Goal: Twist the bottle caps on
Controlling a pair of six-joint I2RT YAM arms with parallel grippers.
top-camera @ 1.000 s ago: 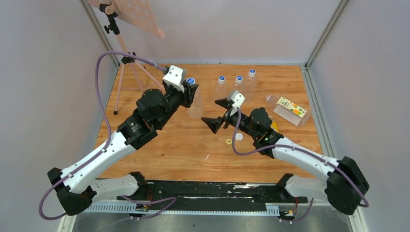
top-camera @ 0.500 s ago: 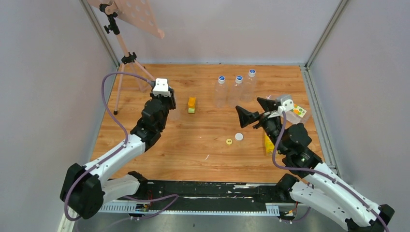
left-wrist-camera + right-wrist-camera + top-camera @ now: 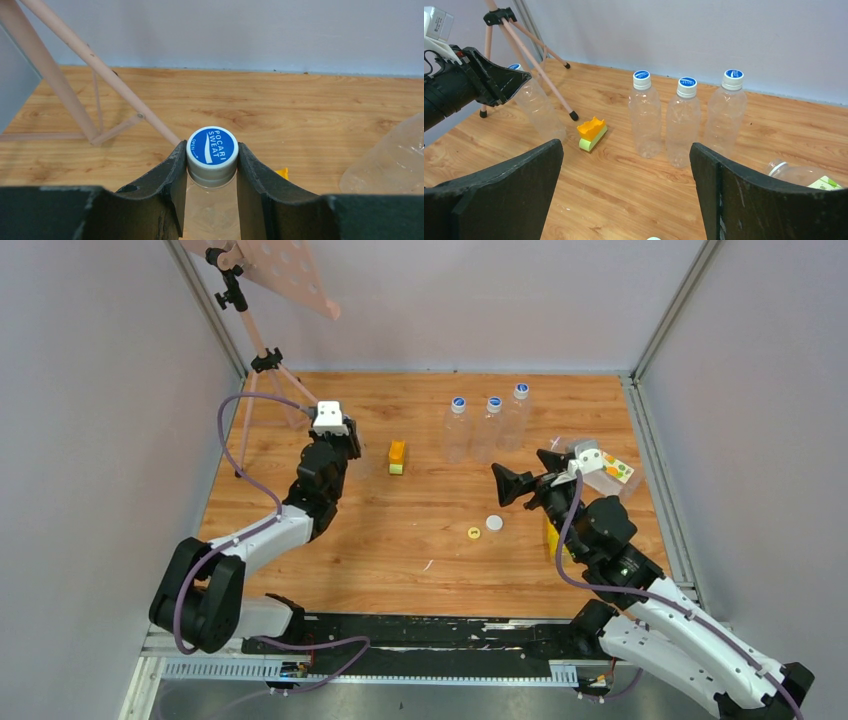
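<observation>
Our left gripper (image 3: 212, 156) is clenched on the blue cap (image 3: 212, 144), which sits between its fingers atop a clear bottle (image 3: 210, 212). We see our right gripper (image 3: 626, 150) spread wide, grasping nothing.

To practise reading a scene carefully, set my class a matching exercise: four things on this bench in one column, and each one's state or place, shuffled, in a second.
1 left gripper
2 right gripper
3 white cap
4 labelled bottle

A lying on its side
B open, empty
C shut on a blue-capped bottle
D loose on the table beside the yellow cap

Pairs: 1-C, 2-B, 3-D, 4-A
</observation>
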